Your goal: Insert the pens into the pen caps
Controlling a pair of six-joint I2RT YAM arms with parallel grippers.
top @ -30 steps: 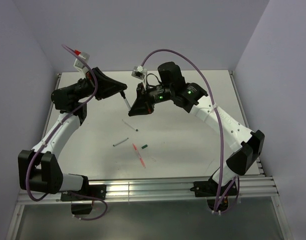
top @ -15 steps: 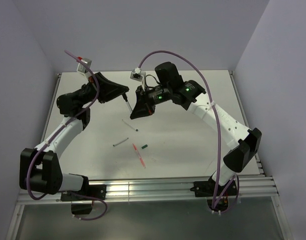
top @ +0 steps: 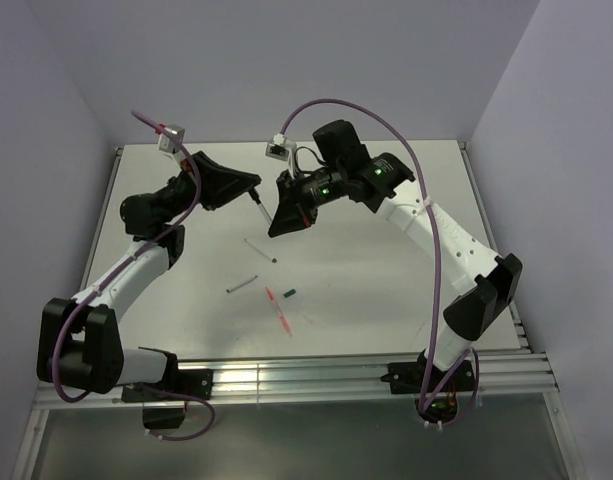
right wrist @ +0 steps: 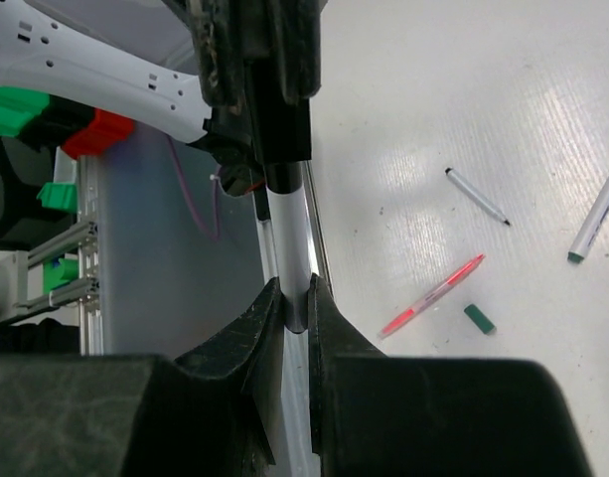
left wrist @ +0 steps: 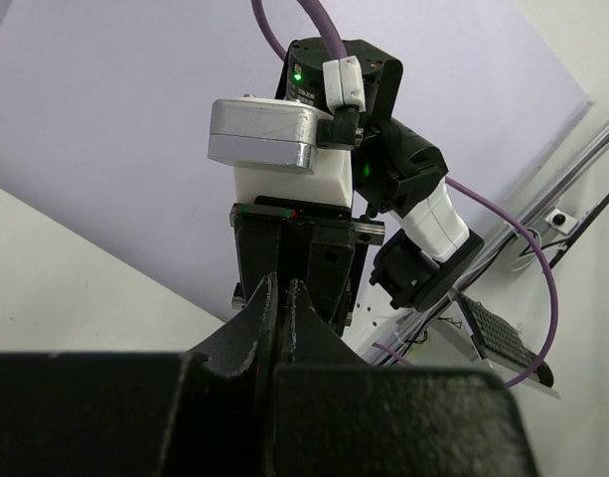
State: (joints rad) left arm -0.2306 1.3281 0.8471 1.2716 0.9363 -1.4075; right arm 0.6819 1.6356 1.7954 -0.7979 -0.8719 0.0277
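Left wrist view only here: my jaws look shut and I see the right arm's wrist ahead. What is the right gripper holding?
Observer: The right gripper is shut on a whitish pen.
Operator: And what's in my jaws?
Observer: The left gripper pinches a black cap at that pen's far end.
Operator: Anything left to cap?
Observer: A red pen and a green cap lie apart on the table.

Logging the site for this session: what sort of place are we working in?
Looks like a lab test cell, not a home or factory floor: a white table boxed in by plain lavender walls, with an aluminium frame rail along its near edge.
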